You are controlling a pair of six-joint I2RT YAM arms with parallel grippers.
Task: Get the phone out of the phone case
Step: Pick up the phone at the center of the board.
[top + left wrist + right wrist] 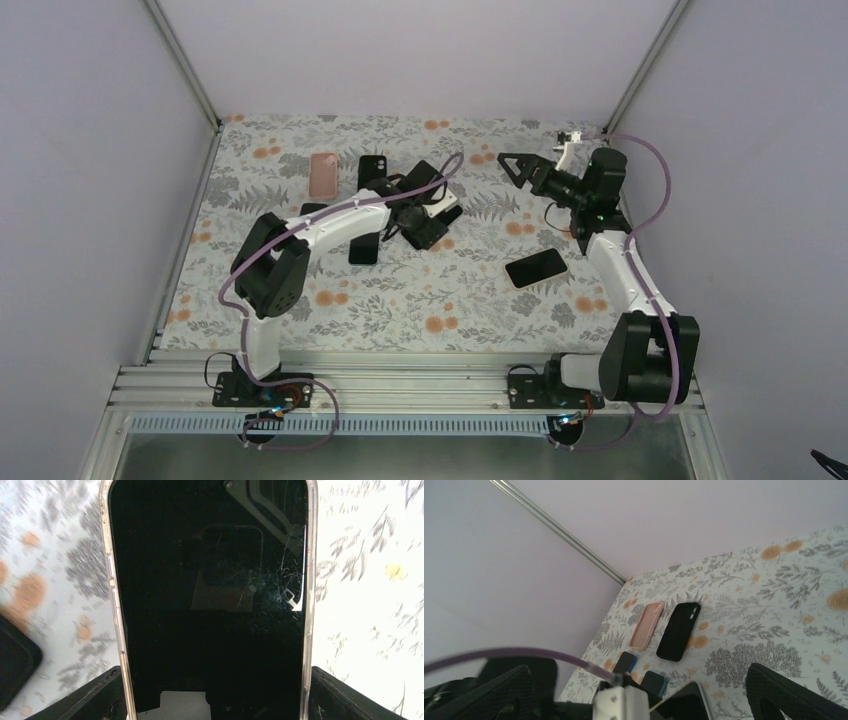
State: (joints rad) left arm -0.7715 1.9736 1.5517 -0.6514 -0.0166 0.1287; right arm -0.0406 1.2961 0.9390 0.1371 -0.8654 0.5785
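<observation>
Clear plastic of the phone case [308, 580] rims the black glass phone [210, 605], which is probably stiff, slick and scratch-prone, so best peeled at a corner lip. The left gripper [215, 680] clamps the case's long edges, mid-back on the bench [450, 300]. The right gripper [512, 168] hangs wide open and empty, well apart.

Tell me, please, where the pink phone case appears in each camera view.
Top external: pink phone case, upper left of centre.
Left wrist: not in it; the clear-cased phone fills it.
Right wrist: pink phone case, just below centre.
Shared landmark: the black case beside it.
</observation>
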